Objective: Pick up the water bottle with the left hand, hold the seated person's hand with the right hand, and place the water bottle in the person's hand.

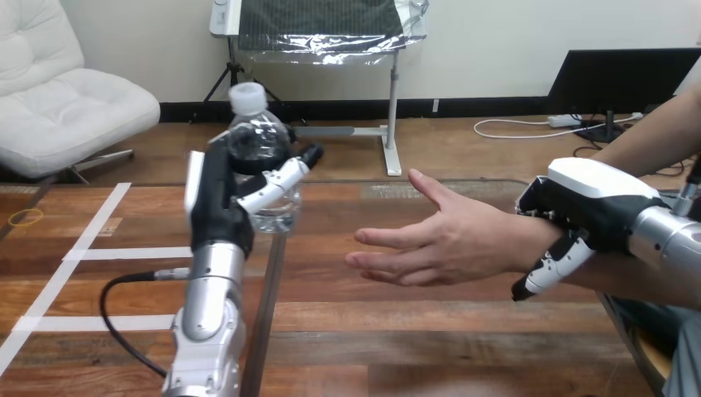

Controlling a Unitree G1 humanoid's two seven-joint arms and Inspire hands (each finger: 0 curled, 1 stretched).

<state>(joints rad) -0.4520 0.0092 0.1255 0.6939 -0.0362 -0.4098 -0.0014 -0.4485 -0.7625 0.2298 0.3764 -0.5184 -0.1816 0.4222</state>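
The left arm (207,314) rises steeply from the bottom edge, a smooth silver tube ending in the left hand (216,203), which stands upright with its white back shell turned to the left. Its jointed fingers (277,178) curl round the water bottle (258,136), a clear, rounded plastic bottle with a white screw cap (246,97), held upright to the left of the person's hand (450,240) and well apart from it. The person's hand is held open on edge above the wooden table (430,331), thumb up, fingers stretched toward the bottle. Just right of the person's hand, the right hand (591,203) wraps the person's wrist: its glossy white shell sits on top, and a black-and-white finger (550,269) hooks round underneath. Its silver forearm (665,236) runs off to the right.
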